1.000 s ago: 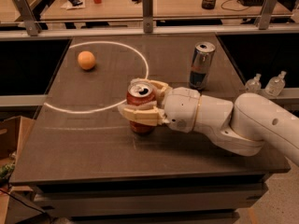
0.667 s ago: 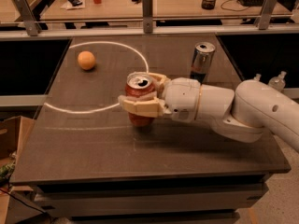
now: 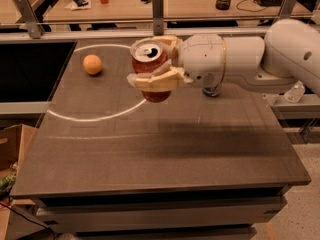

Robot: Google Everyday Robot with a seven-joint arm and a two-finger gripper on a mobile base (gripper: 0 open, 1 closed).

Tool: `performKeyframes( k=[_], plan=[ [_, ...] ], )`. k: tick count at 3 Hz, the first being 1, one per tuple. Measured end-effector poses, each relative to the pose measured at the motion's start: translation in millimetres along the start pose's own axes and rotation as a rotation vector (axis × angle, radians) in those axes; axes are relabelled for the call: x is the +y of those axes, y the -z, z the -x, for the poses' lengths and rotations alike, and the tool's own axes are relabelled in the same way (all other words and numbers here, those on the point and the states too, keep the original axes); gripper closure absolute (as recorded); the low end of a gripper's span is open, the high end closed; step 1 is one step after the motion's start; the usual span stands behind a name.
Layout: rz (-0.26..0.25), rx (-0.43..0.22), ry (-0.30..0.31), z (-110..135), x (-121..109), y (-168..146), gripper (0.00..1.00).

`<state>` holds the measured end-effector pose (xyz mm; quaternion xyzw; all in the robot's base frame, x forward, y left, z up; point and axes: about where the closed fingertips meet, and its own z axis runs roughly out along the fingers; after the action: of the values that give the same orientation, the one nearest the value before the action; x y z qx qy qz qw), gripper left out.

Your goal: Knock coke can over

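The coke can (image 3: 150, 64) is a short red can with a silver top and pull-tab. It is held upright in the air, well above the dark table (image 3: 165, 149). My gripper (image 3: 154, 64), with cream-coloured fingers (image 3: 152, 80), is shut on the can from the right, one finger behind it and one in front. The white arm reaches in from the right edge of the view.
An orange (image 3: 92, 64) lies at the table's back left, inside a white painted curve (image 3: 95, 116). The base of another can (image 3: 212, 91) shows behind the arm. A cardboard box (image 3: 10, 144) stands on the floor at left. A rail and a cluttered desk run behind.
The gripper has lifted the coke can off the table and carried it almost straight up. The arm now hides most of the other can.
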<state>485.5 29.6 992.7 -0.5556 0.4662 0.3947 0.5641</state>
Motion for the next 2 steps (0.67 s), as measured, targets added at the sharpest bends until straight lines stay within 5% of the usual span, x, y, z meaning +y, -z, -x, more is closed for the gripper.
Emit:
performKeyframes(
  k=[2],
  plan=[
    [0.133,0.212,0.383,26.4,16.2,2.8,1.00]
  ],
)
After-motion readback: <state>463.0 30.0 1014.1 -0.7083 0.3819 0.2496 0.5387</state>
